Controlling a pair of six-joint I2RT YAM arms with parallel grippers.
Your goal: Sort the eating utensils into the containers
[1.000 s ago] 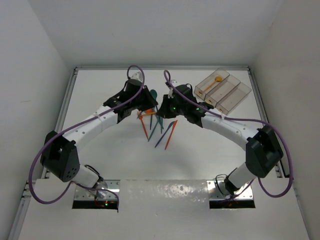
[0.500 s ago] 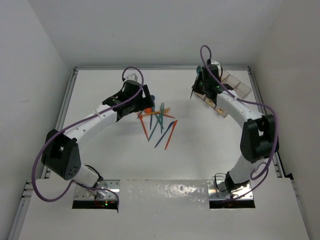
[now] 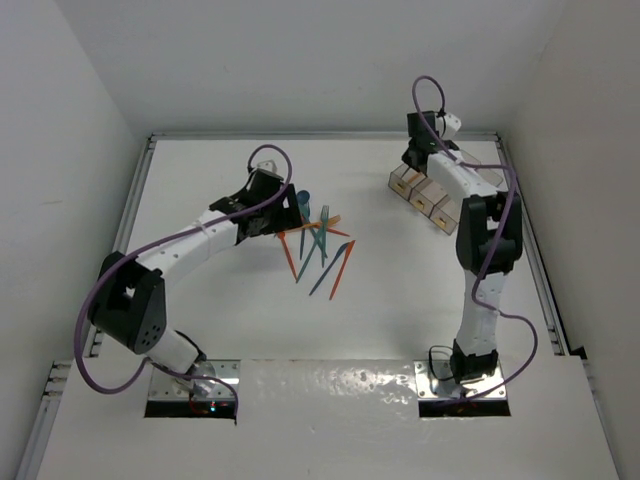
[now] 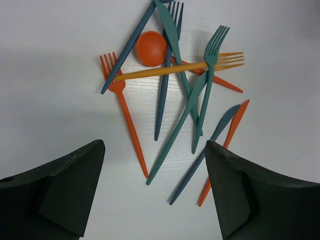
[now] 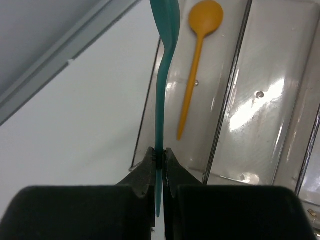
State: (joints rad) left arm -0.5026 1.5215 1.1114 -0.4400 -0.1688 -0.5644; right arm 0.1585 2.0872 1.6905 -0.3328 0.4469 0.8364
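**Clerk:** Item one, right gripper [image 5: 160, 157]. State?

**Checker:** Pressed together, pinching a teal utensil [image 5: 161, 75] low on its handle. The piece is seen edge-on, so spoon or knife cannot be told for certain.

**Clerk:** Position of that item?

**Checker:** Held above the containers [image 5: 226, 100] at the far right of the worktop [image 4: 50, 75]. Its long axis runs straight out from the gripper, parallel with the bin walls and with the yellow spoon [image 5: 197, 65] lying in the end bin.

**Clerk:** The deciding relation?

**Checker:** The teal handle hangs roughly over that bin's outer wall, with the yellow spoon just to its right in the wrist view. By judgement, a small sideways shift toward the spoon is needed before release, or the piece may catch the wall or land outside.

**Clerk:** Item two, left gripper [image 4: 152, 165]?

**Checker:** Spread wide, holding nothing, above the heap of utensils [image 4: 170, 75]. The crossed handles point mostly toward it. The left arm is plainly the nearer to the heap and the right to the bins.
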